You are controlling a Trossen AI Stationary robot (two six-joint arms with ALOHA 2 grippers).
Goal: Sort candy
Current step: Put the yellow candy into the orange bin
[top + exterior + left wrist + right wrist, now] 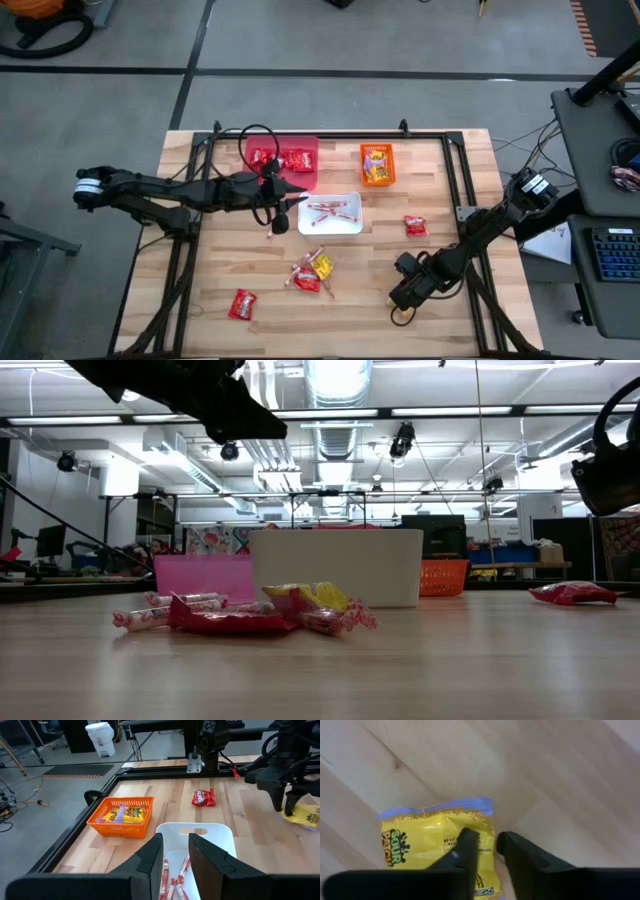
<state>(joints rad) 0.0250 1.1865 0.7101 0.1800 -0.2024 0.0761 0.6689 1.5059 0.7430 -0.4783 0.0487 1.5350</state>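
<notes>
My right gripper (402, 303) is down at the table's near right, closing on a yellow packet (425, 837) that lies flat on the wood; the packet also shows in the left wrist view (306, 816). My left gripper (176, 851) hovers over the left end of the white bin (350, 228), its fingers a little apart and empty. The white bin holds red-and-white sticks (172, 879). A small pile of mixed candy (312, 272) lies at the near middle. Single red packets lie at the near left (243, 304) and the right (415, 225). My right gripper is closing to pinch the yellow packet at one side edge (487, 832) between its two fingers. The fingers come from above, pointing down. One fingertip (469, 840) stands on the packet's face, the other just off its edge. The packet lies flat on the table.
The pink-red bin (300, 175) with red packets and the orange bin (377, 184) with yellow-orange packets stand at the far side. A black frame (455, 170) runs along the table's edges. A stick (270, 233) lies left of the white bin.
</notes>
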